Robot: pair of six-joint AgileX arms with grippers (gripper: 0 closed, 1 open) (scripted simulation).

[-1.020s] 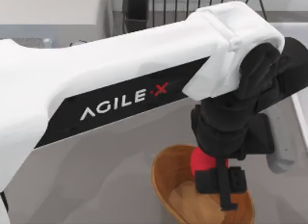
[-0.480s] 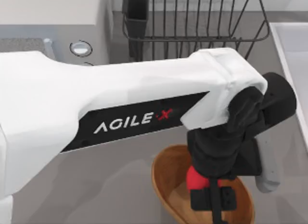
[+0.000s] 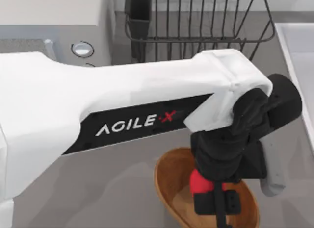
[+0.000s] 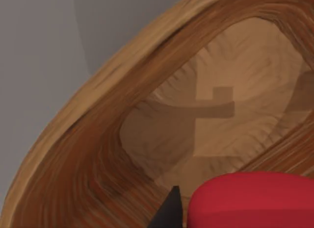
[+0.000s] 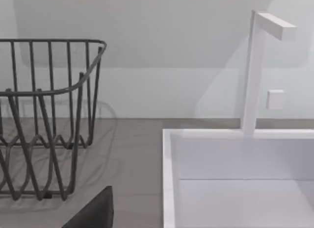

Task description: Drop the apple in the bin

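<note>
The apple [image 3: 198, 181], small and bright red, hangs just inside the bin [image 3: 165, 182], an oval basket of ribbed orange-brown wood at the table's front centre. My left gripper [image 3: 215, 202] reaches down over the bin from the long white arm and is shut on the apple. In the left wrist view the apple [image 4: 250, 198] sits close above the bin's lighter flat bottom [image 4: 216, 115], with a dark fingertip [image 4: 170, 212] beside it. A dark part of my right gripper [image 5: 93, 213] shows in the right wrist view, away from the bin.
A black wire dish rack [image 3: 196, 22] stands at the back, with a small dark cup [image 3: 140, 10] at its left corner. A white sink [image 3: 299, 56] runs along the right side, with a white faucet [image 5: 255, 71]. A round knob [image 3: 82, 49] sits back left.
Over the last second my left arm swung toward the table's front and lowered the apple deeper into the bin. In the last half second it has held still.
</note>
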